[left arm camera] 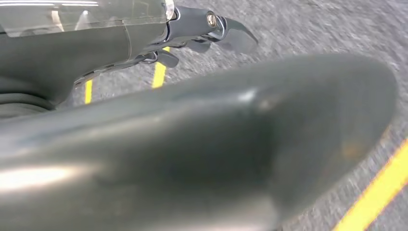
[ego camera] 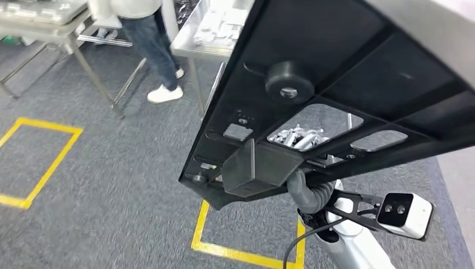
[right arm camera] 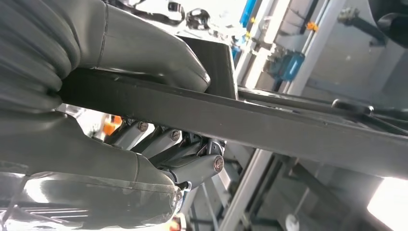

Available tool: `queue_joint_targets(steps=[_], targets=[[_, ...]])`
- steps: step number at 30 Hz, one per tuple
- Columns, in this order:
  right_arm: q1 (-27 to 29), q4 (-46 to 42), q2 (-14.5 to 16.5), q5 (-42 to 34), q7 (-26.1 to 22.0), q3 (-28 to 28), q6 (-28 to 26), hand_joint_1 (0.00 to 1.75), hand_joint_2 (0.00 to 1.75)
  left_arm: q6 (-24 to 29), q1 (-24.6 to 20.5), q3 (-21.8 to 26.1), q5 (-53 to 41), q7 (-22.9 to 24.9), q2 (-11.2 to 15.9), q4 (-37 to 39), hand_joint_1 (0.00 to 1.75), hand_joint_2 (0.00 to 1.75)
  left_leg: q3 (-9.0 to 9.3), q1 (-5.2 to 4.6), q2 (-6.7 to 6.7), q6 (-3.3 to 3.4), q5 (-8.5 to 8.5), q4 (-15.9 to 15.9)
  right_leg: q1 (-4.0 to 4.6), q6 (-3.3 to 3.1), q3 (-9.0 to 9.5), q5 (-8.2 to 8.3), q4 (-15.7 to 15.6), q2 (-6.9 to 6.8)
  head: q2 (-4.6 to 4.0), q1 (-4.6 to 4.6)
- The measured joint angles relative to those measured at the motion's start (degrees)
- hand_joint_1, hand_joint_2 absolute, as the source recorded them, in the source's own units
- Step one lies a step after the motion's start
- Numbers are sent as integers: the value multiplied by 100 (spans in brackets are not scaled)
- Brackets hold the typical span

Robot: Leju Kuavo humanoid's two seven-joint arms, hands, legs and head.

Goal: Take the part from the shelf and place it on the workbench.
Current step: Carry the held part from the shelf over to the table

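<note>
The big black part [ego camera: 336, 84] is cut off by the head view's top and right edges and hides most of the right hand [right arm camera: 120, 110]. In the left wrist view, part of the left hand [left arm camera: 202, 144] is a close blur, but its fingers are in plain sight, holding nothing.

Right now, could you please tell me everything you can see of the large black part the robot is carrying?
The black part is a big, flat, matte panel, plastic by its look, held tilted in the air over the grey carpet. Its visible face has raised ribs, several cut-out windows, a round knob-like boss and a boxy block near the low corner. The right hand grips its edge there, thumb on one face and fingers on the other. Nothing else appears to touch it.
</note>
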Motion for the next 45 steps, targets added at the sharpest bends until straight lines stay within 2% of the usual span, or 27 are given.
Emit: queue_joint_targets(steps=[2, 3, 4, 5, 6, 8, 10, 12, 13, 15, 17, 18, 19, 20, 21, 23, 25, 28, 30, 33, 34, 35, 36, 39, 41, 44, 45], targets=[[-2, 3, 4, -9, -1, 3, 1, 175, 175, 7, 17, -1, 0, -2, -3, 0, 0, 0, -342, 11, -255, -26, -380, 751, -1, -33, 1, 3, -1, 124, 0, -30], [6, 4, 5, -13, -2, 3, 1, 175, 175, 10, 32, -2, 0, -2, -3, 0, 0, 0, -521, 11, -298, -32, -502, 1103, 4, -39, -2, 2, 6, 198, 0, -38], [14, 4, 5, -15, -1, 4, 2, 175, 175, 13, 42, -2, 0, -2, -2, 0, 0, 0, -629, 10, -315, -31, -513, 1284, 9, -42, -4, -1, 17, 279, 0, -40], [21, 4, 5, -18, -1, 7, 2, 175, 175, 15, 47, -2, 0, -2, -2, 0, 0, 0, -631, 10, -322, -23, -403, 1234, 10, -40, -4, -7, 32, 361, 0, -42], [26, 3, 5, -19, -2, 9, 3, 175, 175, 17, 45, -2, 0, -3, -2, -1, 0, 0, -535, 12, -343, -10, -197, 976, 11, -31, 0, -15, 51, 449, 0, -44], [25, 2, 5, -22, -4, 14, 3, 175, 175, 15, 37, -2, 0, -10, 2, 1, 0, 0, -184, 22, -528, 37, 208, 152, 14, 2, 1, -41, 92, 594, 0, -45], [22, 1, 3, -35, -7, 19, 3, 175, 175, 9, 34, -2, 0, -14, 8, 1, 0, 0, 8, 20, -696, 89, 328, -272, 4, 55, -33, -43, 120, 714, 0, -44], [21, -1, -4, -65, -7, 20, 3, 175, 175, -4, 23, -3, 0, -13, 13, 1, 0, 0, 27, 10, -661, 147, 322, -307, -15, 128, -69, -22, 114, 818, 0, -44], [21, -4, -9, -81, -7, 19, 3, 175, 175, -14, 12, -4, 0, -13, 13, 1, 0, 0, 37, 16, -612, 184, 338, -333, -17, 158, -78, -31, 125, 787, 0, -44], [-2, -11, -21, -101, -4, 13, 3, 175, 175, -31, -7, -5, 0, -13, 11, -1, 0, 0, 63, 40, -520, 257, 371, -395, -1, 219, -194, -196, 370, 518, 0, -19], [-22, -9, -32, -110, -3, 7, 3, 175, 175, -44, -2, -12, 0, -9, 12, -1, 0, 0, 68, 34, -430, 293, 376, -413, -18, 274, -538, -557, 1076, 224, 0, 9], [-24, -3, -40, -112, -3, 4, 4, 175, 175, -51, 7, -19, 0, -5, 13, -1, 0, 0, 65, 30, -386, 297, 373, -412, -36, 299, -732, -706, 1466, 177, 0, 9], [-21, 4, -51, -114, -4, 1, 6, 175, 175, -60, 13, -27, 0, -1, 13, -1, 0, 0, 63, 29, -348, 296, 370, -410, -54, 318, -859, -764, 1717, 161, 0, 10], [-21, 11, -65, -114, -8, -3, 9, 175, 175, -72, 16, -37, 0, 3, 13, -1, 0, 0, 63, 29, -319, 291, 367, -409, -70, 331, -877, -712, 1750, 154, 0, 10], [-22, 16, -78, -114, -13, -10, 13, 175, 175, -83, 15, -46, 0, 4, 13, -1, 0, 0, 68, 30, -299, 282, 361, -405, -82, 336, -767, -559, 1534, 143, 0, 10], [-34, 20, -98, -114, -25, -32, 26, 175, 175, -106, 2, -63, 0, 5, 13, -1, 0, 0, 82, 20, -281, 245, 338, -390, -82, 314, -335, -200, 704, 88, 0, 10], [-49, 22, -113, -114, -31, -60, 35, 175, 175, -114, -10, -81, 0, 5, 14, -1, 0, 0, 84, 1, -275, 184, 315, -373, -54, 250, -69, -51, 165, 51, 0, 8], [-53, 27, -128, -116, -36, -98, 38, 175, 175, -121, -17, -98, 0, -2, 15, -1, 0, 0, 92, 0, -258, 80, 299, -386, -34, 149, -52, -56, 95, 77, 0, 4], [-55, 27, -130, -116, -40, -119, 54, 175, 175, -133, -24, -107, 0, -13, 15, -1, 0, 0, 14, 19, -271, 21, 157, -176, -49, 72, -16, -48, 54, 93, 0, -3], [-28, 26, -130, -108, -50, -139, 91, 175, 175, -139, -18, -119, 0, -19, 19, -1, 0, 0, -511, 29, -308, -17, -344, 909, -34, -1, 19, -66, 41, 110, -1, -20], [-10, 26, -130, -103, -52, -144, 98, 175, 175, -140, -12, -122, 0, -20, 21, -1, 0, 0, -679, 29, -311, -21, -421, 1210, -23, -10, 24, -76, 48, 122, -1, -21], [6, 26, -130, -98, -54, -149, 103, 175, 175, -143, -8, -127, 0, -20, 24, -1, 0, 0, -765, 29, -312, -18, -392, 1324, -13, -16, 30, -88, 57, 137, -1, -21], [17, 26, -130, -95, -56, -151, 107, 175, 175, -146, -5, -132, 0, -21, 26, -1, 0, 0, -733, 29, -313, -5, -241, 1193, -4, -17, 44, -103, 68, 155, 0, -21], [22, 23, -130, -87, -62, -160, 112, 175, 175, -149, -8, -139, 0, -27, 42, 1, 0, 0, -266, 11, -350, 93, 353, 95, 19, 13, 102, -160, 93, 199, 0, -18], [24, 21, -130, -82, -65, -170, 114, 175, 175, -149, -16, -142, 0, -33, 52, 2, 0, 0, -119, -21, -382, 153, 430, -255, 22, 62, 85, -173, 106, 213, 0, -19], [29, 12, -130, -78, -63, -186, 124, 175, 175, -149, -20, -144, 0, -38, 54, 0, 0, 0, -98, -25, -382, 221, 426, -320, 13, 157, 67, -195, 122, 213, 0, -23], [25, 4, -130, -78, -62, -192, 129, 175, 175, -149, -22, -144, 0, -39, 52, 0, 0, 0, -77, -10, -377, 253, 432, -345, 9, 186, 32, -260, 217, 202, 0, -17]])
